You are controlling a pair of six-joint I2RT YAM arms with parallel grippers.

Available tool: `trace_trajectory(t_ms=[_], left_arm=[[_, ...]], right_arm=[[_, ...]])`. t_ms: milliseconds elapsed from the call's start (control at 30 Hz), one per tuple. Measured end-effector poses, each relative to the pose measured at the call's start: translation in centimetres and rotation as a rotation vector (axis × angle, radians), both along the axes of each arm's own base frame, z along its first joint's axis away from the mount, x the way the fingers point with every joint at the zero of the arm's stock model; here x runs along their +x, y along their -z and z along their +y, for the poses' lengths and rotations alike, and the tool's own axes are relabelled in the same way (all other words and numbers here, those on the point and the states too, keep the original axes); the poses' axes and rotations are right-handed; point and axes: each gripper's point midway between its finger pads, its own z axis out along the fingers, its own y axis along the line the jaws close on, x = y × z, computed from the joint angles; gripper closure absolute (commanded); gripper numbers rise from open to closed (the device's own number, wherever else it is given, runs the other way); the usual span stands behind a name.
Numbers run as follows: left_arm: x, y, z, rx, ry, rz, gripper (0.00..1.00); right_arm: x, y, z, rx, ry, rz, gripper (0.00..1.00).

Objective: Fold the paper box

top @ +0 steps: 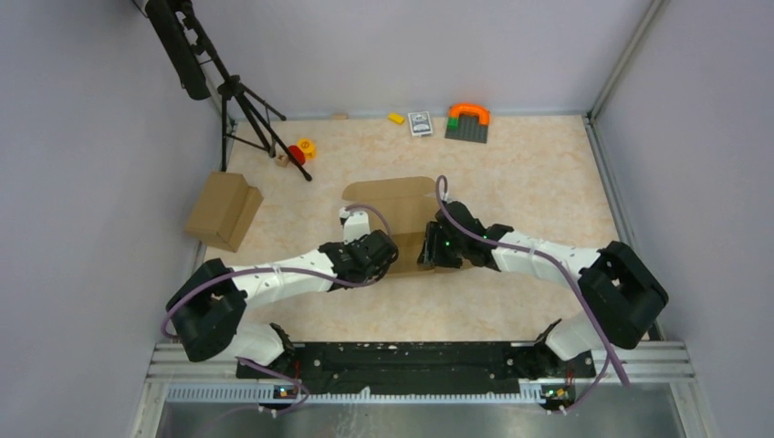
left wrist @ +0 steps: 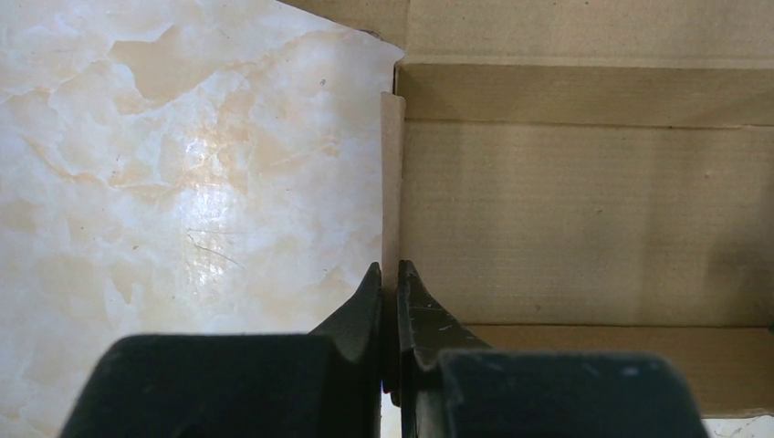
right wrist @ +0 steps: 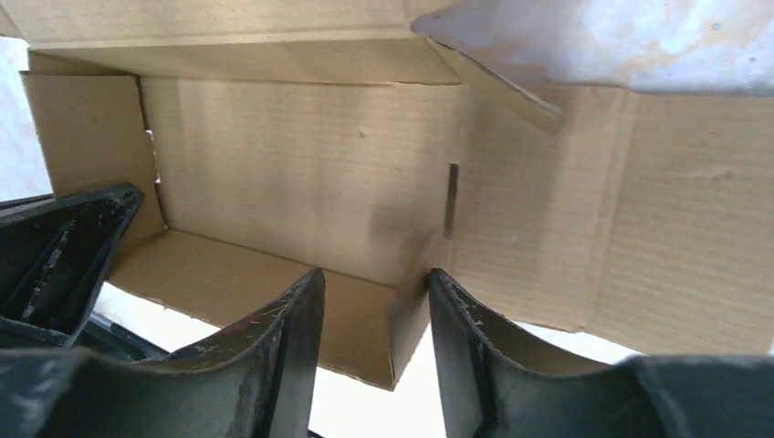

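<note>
Roughly at the middle of the marbled table (top: 538, 182) lies the paper box (top: 402, 196), partly folded, with side walls raised and a broad flap with rounded corners reaching toward the far side. Both arms stretch in from the near edge and meet at the box's near side. The left gripper (left wrist: 390, 274) is pressed together on a thin upright wall at the box's near left, pinching the cardboard between its tips. Bare table shows on one side of that wall and the box's inside on the other. The right gripper (right wrist: 374, 287) is spread, its fingers (right wrist: 297, 328) straddling the box's near right corner, whose cardboard stands in the gap. Whether either finger touches it I cannot tell. Well apart to the left sits a bulkier brown carton (top: 224, 212). A black tripod (top: 239, 96) stands at the far left, and small toys (top: 467, 121) line the far edge.
</note>
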Motion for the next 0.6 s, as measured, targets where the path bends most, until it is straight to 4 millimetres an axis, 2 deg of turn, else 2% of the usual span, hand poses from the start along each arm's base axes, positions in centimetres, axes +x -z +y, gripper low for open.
trace_trajectory(t_ms=[100, 200, 467, 600], left_arm=[[-0.1, 0.1, -0.2, -0.004, 0.006, 0.004, 0.91], [-0.1, 0.3, -0.2, -0.001, 0.011, 0.013, 0.88], [-0.3, 0.5, -0.7, -0.012, 0.037, 0.028, 0.59], [-0.5, 0.4, -1.0, -0.019, 0.057, 0.039, 0.58]], right_arm=[[0.1, -0.1, 0.5, -0.023, -0.050, -0.009, 0.72], [-0.1, 0.3, 0.4, -0.053, -0.086, -0.006, 0.74], [-1.4, 1.9, -1.0, -0.155, -0.141, 0.033, 0.85], [-1.4, 2.2, -1.8, -0.196, -0.147, 0.027, 0.85]])
